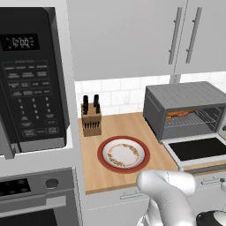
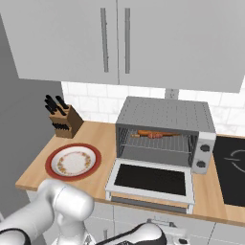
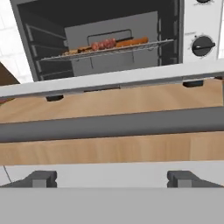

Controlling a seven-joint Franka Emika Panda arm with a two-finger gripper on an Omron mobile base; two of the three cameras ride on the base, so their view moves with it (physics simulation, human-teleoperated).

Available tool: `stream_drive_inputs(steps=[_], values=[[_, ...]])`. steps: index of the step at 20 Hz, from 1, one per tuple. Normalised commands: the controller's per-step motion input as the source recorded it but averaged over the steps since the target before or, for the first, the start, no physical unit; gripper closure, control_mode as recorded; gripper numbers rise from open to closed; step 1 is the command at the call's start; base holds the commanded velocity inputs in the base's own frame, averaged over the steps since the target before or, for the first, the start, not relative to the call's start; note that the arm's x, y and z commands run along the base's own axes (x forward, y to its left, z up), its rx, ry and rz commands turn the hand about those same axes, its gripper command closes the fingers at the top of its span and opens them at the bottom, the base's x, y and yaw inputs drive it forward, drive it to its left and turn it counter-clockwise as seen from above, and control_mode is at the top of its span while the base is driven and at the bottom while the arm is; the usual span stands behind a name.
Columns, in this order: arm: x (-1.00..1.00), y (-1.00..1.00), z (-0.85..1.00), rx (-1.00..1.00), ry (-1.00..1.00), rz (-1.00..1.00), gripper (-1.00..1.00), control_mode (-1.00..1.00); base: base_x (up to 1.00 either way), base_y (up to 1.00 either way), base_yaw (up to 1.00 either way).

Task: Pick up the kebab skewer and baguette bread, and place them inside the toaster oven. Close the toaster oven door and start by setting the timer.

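Note:
The toaster oven [image 2: 165, 115] stands on the counter with its door [image 2: 150, 178] folded down flat. On its wire rack lie the kebab skewer [image 3: 103, 44] with its reddish meat chunks and the orange-brown baguette bread [image 3: 132, 42] just beside it; from the right base view they show as one reddish strip [image 2: 155, 134]. My gripper [image 3: 114, 179] is open and holds nothing. It sits low in front of the counter and faces the door's bar handle [image 3: 109, 124] without touching it. The timer knob [image 3: 202, 45] sits on the oven's right panel.
An empty red-rimmed plate [image 1: 123, 154] lies on the wooden counter [image 1: 110, 128] left of the oven, with a knife block [image 1: 91, 117] behind it. A black microwave [image 1: 31, 79] hangs at far left. A cooktop [image 2: 232, 165] lies right of the oven.

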Motion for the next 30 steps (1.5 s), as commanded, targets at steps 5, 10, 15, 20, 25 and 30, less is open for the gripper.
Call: stream_drive_inputs(steps=[5,10,15,20,25,30], values=[[0.01,0.1,0.34,-0.03,-0.02,-0.09,-1.0,-1.0,0.0,0.0,0.0],[0.14,0.28,0.0,-0.01,0.0,-0.02,-1.0,-1.0,0.0,0.0,0.0],[0.08,0.11,0.02,0.0,-0.02,0.0,-1.0,-1.0,0.0,0.0,0.0],[0.11,0.0,0.0,0.0,-0.01,0.0,-1.0,-1.0,0.0,0.0,0.0],[0.19,0.0,-0.04,0.0,0.0,0.0,-1.0,-1.0,0.0,0.0,0.0],[0.18,0.0,-0.12,0.0,0.0,0.0,-1.0,-1.0,0.0,0.0,0.0]])
